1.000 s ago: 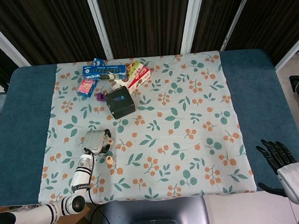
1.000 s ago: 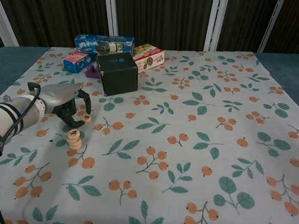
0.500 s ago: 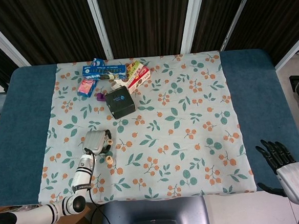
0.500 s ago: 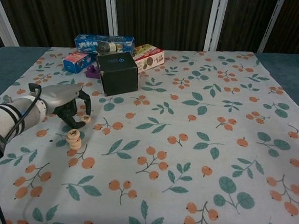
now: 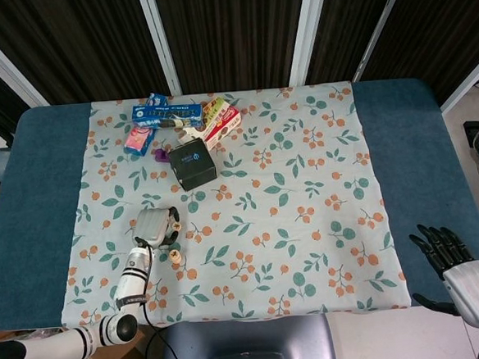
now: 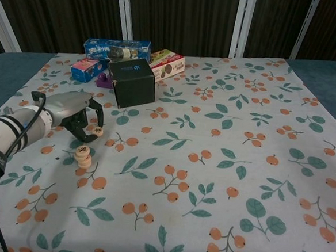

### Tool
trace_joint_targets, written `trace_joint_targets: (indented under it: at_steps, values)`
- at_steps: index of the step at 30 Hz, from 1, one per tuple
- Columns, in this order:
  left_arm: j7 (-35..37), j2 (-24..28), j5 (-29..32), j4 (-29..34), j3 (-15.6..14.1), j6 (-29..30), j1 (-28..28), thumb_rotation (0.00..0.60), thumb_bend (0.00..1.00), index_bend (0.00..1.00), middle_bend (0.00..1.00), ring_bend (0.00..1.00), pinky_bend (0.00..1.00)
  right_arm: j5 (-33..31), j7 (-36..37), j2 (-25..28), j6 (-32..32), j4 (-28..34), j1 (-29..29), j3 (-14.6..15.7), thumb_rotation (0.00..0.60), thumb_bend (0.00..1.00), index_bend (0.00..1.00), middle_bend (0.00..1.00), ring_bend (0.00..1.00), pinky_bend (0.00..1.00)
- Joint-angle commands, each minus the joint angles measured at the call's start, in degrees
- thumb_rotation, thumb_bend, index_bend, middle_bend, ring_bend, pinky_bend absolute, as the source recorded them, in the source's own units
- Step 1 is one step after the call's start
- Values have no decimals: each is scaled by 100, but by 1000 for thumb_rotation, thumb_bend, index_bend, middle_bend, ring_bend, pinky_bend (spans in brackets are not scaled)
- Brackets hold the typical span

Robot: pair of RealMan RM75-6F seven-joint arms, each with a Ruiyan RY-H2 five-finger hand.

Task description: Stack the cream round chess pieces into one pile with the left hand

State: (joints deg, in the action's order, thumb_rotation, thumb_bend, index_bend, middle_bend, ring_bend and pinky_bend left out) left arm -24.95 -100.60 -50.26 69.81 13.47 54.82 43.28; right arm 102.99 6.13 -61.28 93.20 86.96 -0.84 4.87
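A short pile of cream round chess pieces stands on the patterned cloth at the front left. Just behind it, my left hand hovers with its fingers curled down, pinching another cream piece at the fingertips. That piece sits a little behind and to the right of the pile, apart from it. My right hand shows only in the head view, off the table's front right corner, fingers spread and holding nothing.
A dark box stands behind my left hand. Further back lie a blue packet, a pink and blue packet, a red and cream carton and a small purple thing. Blue table borders the cloth.
My left hand has lifted slightly with the cream piece held in its fingertips. The pile and the right hand have not moved.
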Motion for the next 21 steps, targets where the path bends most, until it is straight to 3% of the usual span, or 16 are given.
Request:
trace_joint_targets:
  at_steps: [1,8,13,21]
  values:
    - [160,174,-131,277,75,98,-47,600,359,539,1000,1000,1000,3,-7,-2,-7,-1,-2,3,600,143,0,0,0,0]
    - [566,896,-546,1517,97,446,-346,600,364,544,1000,1000,1000,14,-41,-9,-3,-3,1,6,600,143,0,0,0,0]
    - [704,1395,-635,2264,-71,444,-554,600,366,537,1000,1000,1000,53,-84,-20,-41,8,-16,26,600,143,0,0,0,0]
    - [702,1408,-803,2344,-384,602,-740,600,366,527,1000,1000,1000,101,-52,-12,-22,9,-15,54,600,143,0,0,0,0]
